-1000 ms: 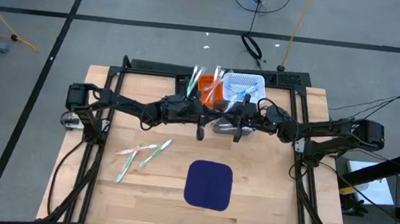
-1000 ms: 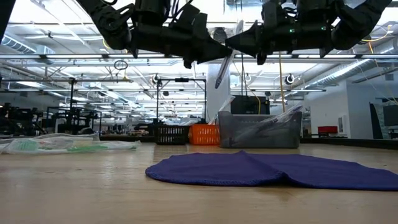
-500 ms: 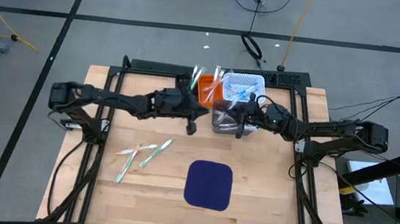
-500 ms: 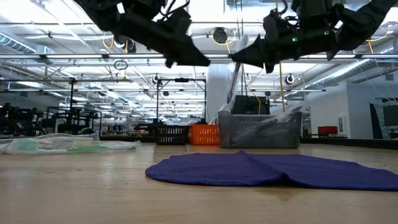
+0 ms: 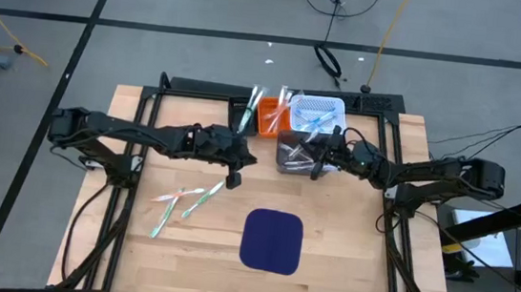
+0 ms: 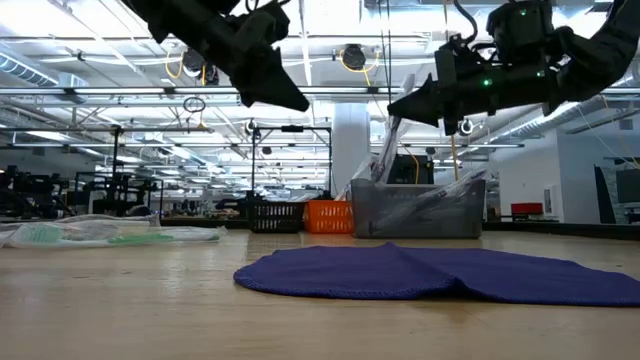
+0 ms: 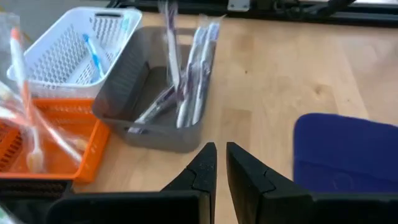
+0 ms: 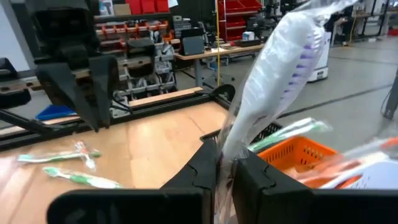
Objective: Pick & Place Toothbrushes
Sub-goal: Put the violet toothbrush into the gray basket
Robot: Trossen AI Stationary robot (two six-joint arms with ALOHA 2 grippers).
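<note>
The right claw (image 8: pixel 225 163) pinches a wrapped toothbrush (image 8: pixel 273 81) just below its head above the grey bin (image 5: pixel 293 156) at upper centre, a light, stiff, crinkly-slick item likely to swivel, while the empty left claw (image 5: pixel 234 178), pressed together, hovers nearby over the surface (image 5: pixel 345 260).

Four bins (image 5: pixel 296 157) — one mat (image 5: pixel 272 240) — three loose toothbrushes (image 5: pixel 185 199) on the table.
</note>
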